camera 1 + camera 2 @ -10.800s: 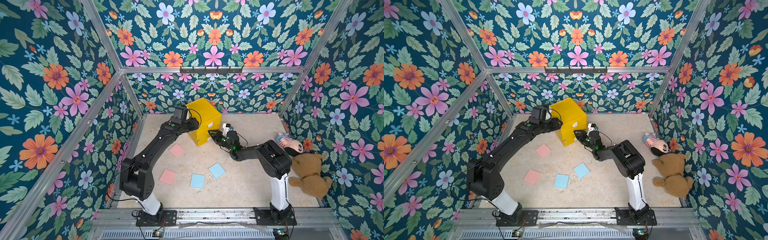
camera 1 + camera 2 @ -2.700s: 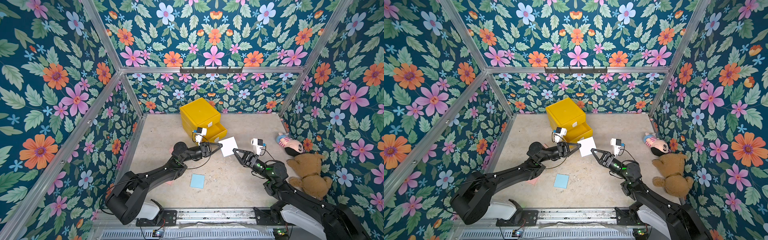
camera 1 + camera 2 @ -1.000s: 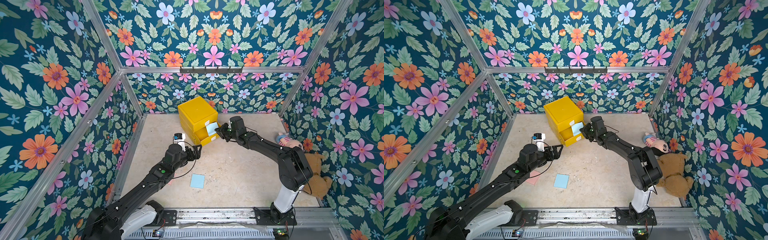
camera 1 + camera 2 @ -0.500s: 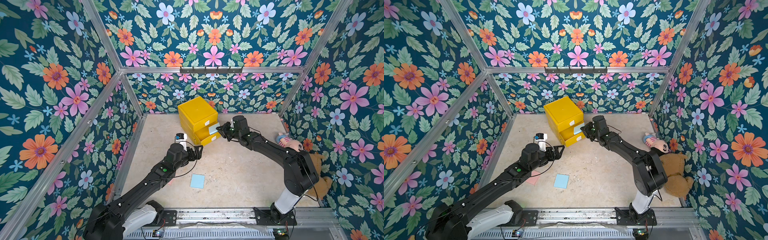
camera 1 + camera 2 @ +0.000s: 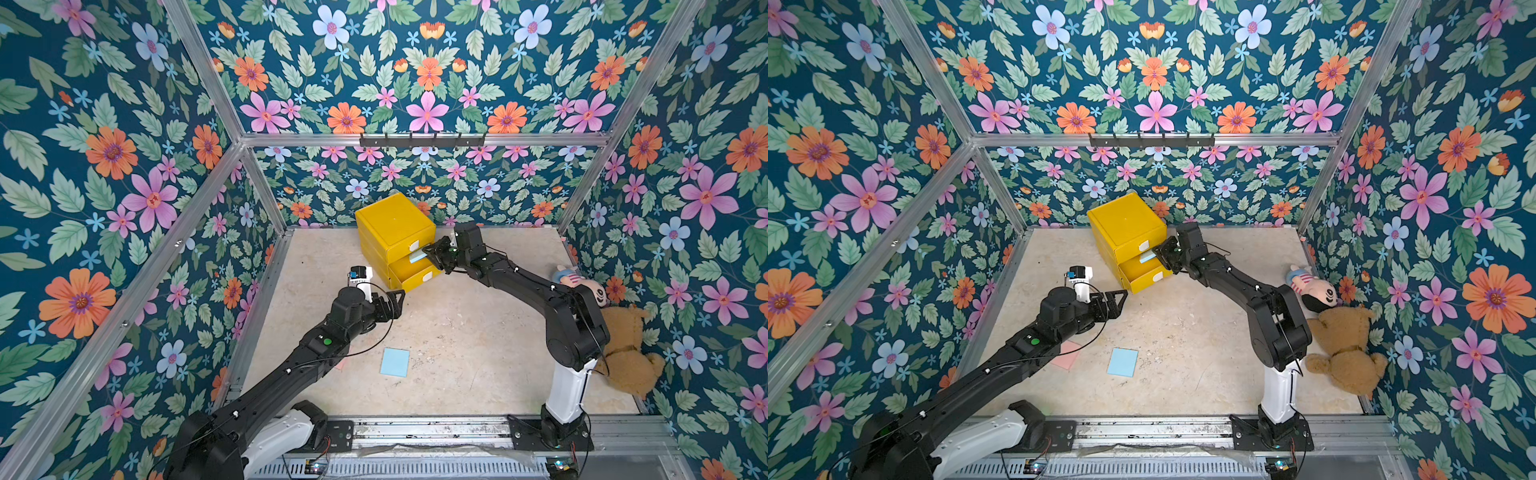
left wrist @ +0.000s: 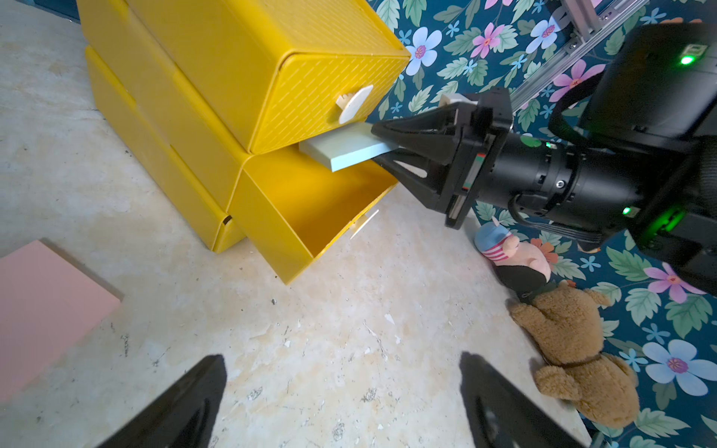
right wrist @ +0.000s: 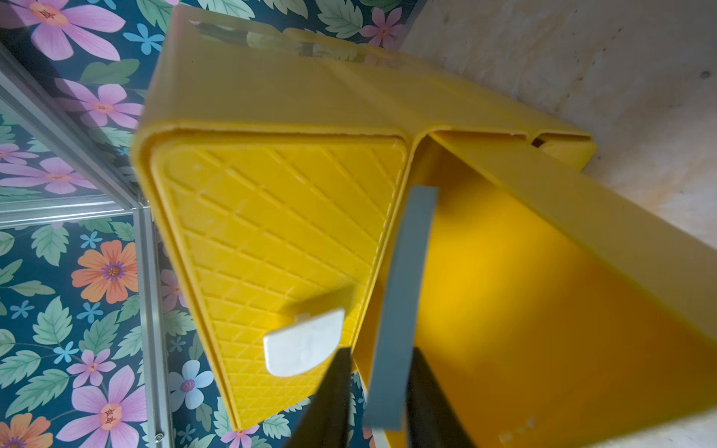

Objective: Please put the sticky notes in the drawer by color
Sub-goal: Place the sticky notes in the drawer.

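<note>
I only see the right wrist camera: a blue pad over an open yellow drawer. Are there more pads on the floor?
Observer: Yes, one more blue pad lies flat on the floor.
Operator: Any pink ones?
Observer: Two pink pads, partly hidden under the left arm.
Operator: And the other hand?
Observer: The left gripper hangs open and empty above the floor.

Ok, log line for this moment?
right fingers: around blue pad at open drawer, gap one side | left fingers: open, empty | table: second blue pad, two pink pads
</note>
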`<action>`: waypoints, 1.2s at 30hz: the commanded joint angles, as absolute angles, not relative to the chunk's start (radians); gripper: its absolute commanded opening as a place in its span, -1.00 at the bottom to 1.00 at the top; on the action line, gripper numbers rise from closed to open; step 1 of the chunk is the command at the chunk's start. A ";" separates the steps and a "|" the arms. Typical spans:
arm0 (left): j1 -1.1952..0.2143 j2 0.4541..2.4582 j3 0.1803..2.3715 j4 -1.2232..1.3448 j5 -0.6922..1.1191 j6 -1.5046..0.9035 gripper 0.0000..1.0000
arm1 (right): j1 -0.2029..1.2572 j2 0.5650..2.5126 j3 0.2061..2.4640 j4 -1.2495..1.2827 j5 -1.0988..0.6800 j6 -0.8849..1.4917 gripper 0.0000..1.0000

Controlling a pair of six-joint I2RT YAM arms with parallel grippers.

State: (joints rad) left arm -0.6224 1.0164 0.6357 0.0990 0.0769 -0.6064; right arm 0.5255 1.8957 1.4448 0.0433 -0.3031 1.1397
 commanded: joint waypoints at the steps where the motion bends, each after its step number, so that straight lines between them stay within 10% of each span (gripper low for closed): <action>1: -0.623 1.014 0.645 0.103 0.075 -0.597 0.99 | 0.526 1.845 1.424 0.029 -0.228 1.100 0.03; 15: -0.621 1.020 0.643 0.113 0.065 -0.625 0.99 | 0.556 1.528 1.181 0.025 -0.053 0.875 0.37; 36: -0.390 0.986 0.643 -0.391 0.232 -0.635 0.99 | 1.103 1.298 0.537 0.462 -0.102 -0.089 0.99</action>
